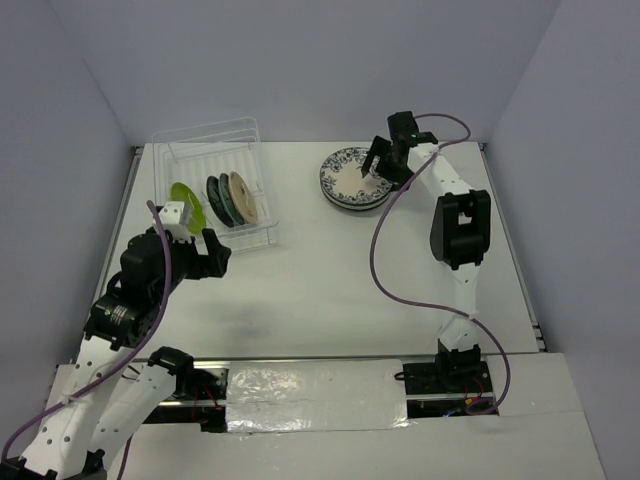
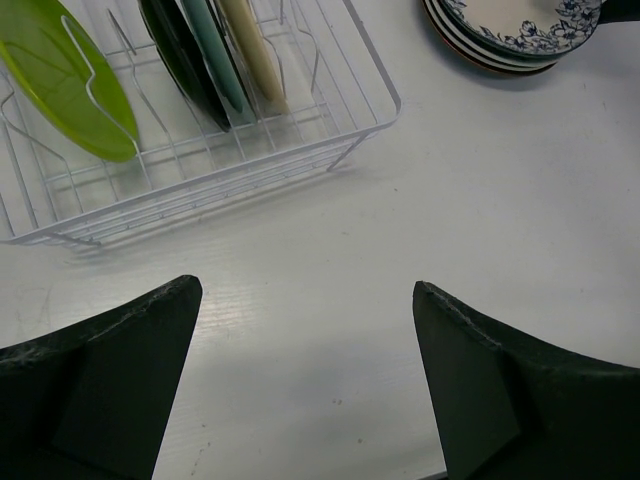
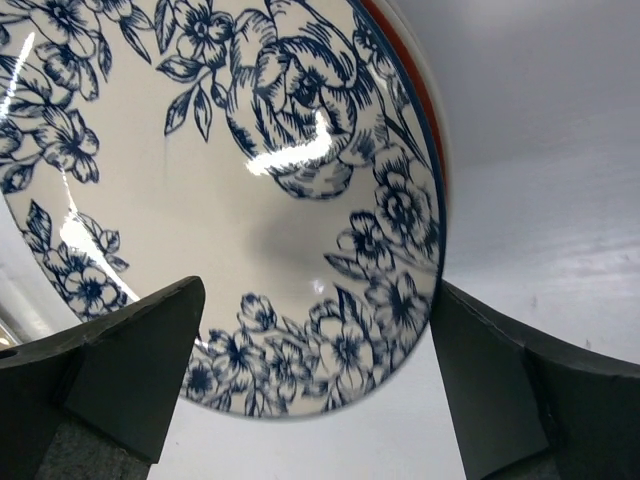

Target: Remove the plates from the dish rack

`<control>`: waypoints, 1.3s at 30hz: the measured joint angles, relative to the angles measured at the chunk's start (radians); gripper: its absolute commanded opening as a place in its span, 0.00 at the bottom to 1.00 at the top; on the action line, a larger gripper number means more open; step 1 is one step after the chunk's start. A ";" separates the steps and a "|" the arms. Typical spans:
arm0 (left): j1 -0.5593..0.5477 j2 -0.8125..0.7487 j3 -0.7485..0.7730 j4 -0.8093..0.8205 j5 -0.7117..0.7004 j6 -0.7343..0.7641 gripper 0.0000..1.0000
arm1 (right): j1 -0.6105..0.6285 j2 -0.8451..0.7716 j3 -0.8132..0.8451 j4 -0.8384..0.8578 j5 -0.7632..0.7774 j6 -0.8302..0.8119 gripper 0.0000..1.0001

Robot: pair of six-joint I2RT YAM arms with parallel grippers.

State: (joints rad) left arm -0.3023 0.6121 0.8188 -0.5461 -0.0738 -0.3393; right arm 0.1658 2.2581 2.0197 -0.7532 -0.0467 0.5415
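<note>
The dish rack [image 1: 215, 140] is a white wire tray at the back left. In it several plates stand on edge: a lime green one [image 1: 186, 205], a dark one with a teal one [image 1: 220, 200], and a cream one [image 1: 243, 197]. More plates lie stacked flat [image 1: 345, 180] at the back right, topped by a white one with blue flowers [image 3: 230, 180]. My right gripper [image 1: 380, 160] hangs open over this stack's right edge, its fingers [image 3: 500, 390] straddling the rim [image 3: 318, 290]. My left gripper [image 1: 200, 238] is open and empty in front of the rack [image 2: 200, 170], over bare table [image 2: 305, 288].
The rack's front wire wall [image 2: 330, 150] runs just beyond my left fingertips. A purple cable [image 1: 385, 260] loops along the right arm above the table. Grey metal rails run along the table's sides [image 1: 520, 270].
</note>
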 measured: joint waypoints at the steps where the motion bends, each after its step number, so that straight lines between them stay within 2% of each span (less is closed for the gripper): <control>1: 0.000 0.001 0.000 0.000 -0.003 0.000 0.99 | 0.002 -0.011 -0.006 -0.007 0.018 -0.003 1.00; 9: 0.000 0.060 0.000 -0.004 -0.067 -0.012 0.99 | 0.000 -0.072 0.010 -0.056 0.036 -0.051 1.00; 12: 0.000 0.112 0.013 -0.026 -0.098 -0.048 1.00 | 0.001 -0.131 -0.052 -0.046 0.021 -0.075 1.00; 16: 0.000 0.233 0.097 -0.070 -0.153 -0.124 1.00 | 0.035 -0.401 -0.377 0.045 0.005 -0.109 0.99; 21: 0.000 0.420 0.266 -0.105 -0.239 -0.196 0.99 | 0.184 -0.815 -0.676 0.159 -0.053 -0.141 0.97; 25: 0.023 0.580 0.433 -0.169 -0.388 -0.211 0.91 | 0.224 -1.089 -0.892 0.268 -0.127 -0.143 0.96; 28: 0.110 0.726 0.578 -0.204 -0.465 -0.199 0.84 | 0.222 -1.204 -1.017 0.289 -0.138 -0.139 0.95; 33: 0.239 0.962 0.759 -0.257 -0.544 -0.160 0.70 | 0.226 -1.298 -1.160 0.297 -0.175 -0.124 0.95; 34: 0.253 1.018 0.793 -0.273 -0.555 -0.156 0.62 | 0.228 -1.314 -1.178 0.297 -0.183 -0.119 0.95; 39: 0.286 1.196 0.826 -0.303 -0.550 -0.132 0.55 | 0.238 -1.367 -1.221 0.308 -0.223 -0.112 0.94</control>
State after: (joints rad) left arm -0.0162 1.8084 1.6451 -0.8486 -0.6243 -0.4713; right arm 0.4042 0.8913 0.7986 -0.4450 -0.2699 0.4297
